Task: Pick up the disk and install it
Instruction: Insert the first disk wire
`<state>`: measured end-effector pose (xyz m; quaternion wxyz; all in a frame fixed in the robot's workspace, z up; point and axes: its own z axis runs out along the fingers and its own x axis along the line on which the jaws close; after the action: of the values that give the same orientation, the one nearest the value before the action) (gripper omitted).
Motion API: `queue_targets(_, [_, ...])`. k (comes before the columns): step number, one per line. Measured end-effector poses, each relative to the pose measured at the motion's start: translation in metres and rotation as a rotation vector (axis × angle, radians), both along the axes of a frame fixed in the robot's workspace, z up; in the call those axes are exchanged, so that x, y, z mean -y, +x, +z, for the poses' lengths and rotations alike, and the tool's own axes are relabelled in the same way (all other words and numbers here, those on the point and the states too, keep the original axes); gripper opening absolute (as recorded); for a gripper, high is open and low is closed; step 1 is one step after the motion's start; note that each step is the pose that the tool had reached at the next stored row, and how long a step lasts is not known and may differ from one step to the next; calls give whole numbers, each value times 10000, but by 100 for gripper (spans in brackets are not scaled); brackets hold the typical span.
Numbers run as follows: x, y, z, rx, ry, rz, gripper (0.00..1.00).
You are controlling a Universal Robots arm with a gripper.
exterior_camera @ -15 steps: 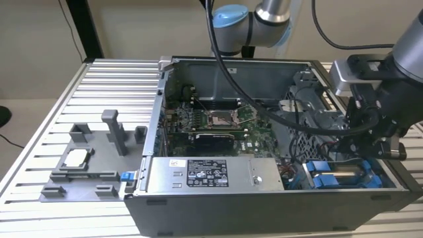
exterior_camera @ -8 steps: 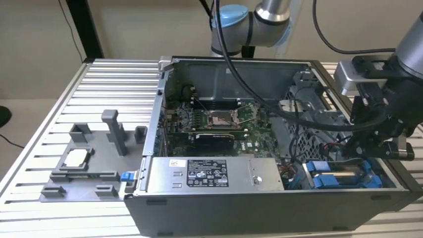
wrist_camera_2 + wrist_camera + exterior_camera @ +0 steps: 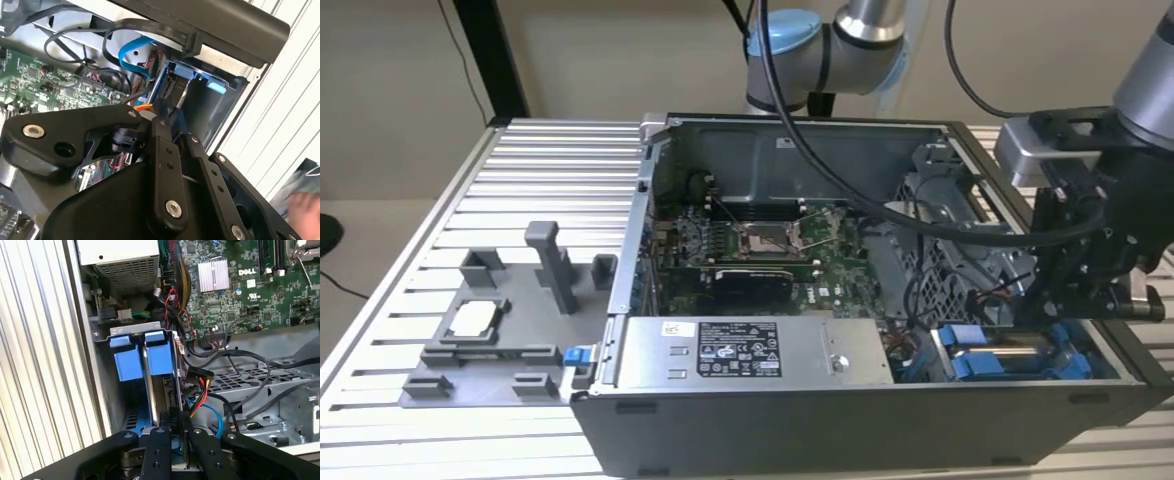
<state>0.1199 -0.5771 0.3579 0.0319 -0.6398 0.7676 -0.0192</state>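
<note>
the disk (image 3: 161, 357) stands edge-on in the bay (image 3: 135, 330), its blue bracket just beside a second blue carrier (image 3: 127, 360). in the exterior view that bay lies at about four o'clock of the open case (image 3: 854, 420). the gripper (image 3: 174, 422) reaches into the bay, and its fingers look pinched on the disk's near edge, though the contact is partly hidden, so that is likely rather than sure.

risks, as i judge them:
- a grip on so thin an edge could let the disk tilt, and a tilted bracket may jam on the bay's rail or rub the carrier.
- the red, yellow and black cables (image 3: 200, 390) and a blue cable (image 3: 216, 417) run close by the fingers — either could be snagged or trapped under the disk.
- pressing on while it is skewed could strain the bracket.

as for writing, the power supply (image 3: 854, 350) at six o'clock bears a black label (image 3: 738, 348) with certification marks and small white print. the board (image 3: 240, 295) carries white lettering.
</note>
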Motion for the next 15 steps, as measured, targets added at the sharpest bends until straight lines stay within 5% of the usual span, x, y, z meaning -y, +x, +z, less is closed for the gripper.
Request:
queue_targets(1, [-13, 3, 0, -84, -114, 0, 0])
queue_targets(3, [-41, 30, -12, -134, -261, -2, 0])
queue_targets(8, [-96, 114, -97, -156, -268, -1, 0])
queue_targets(9, [-119, 114, -103, -196, -269, -2, 0])
queue_targets(10, [-130, 115, -103, -317, -279, 1, 0])
queue_targets(12, [-146, 117, -104, -692, -339, 5, 0])
queue_targets(13, [-153, 129, -106, -790, -366, 6, 0])
queue_targets(15, [-159, 161, -108, -808, -443, 3, 0])
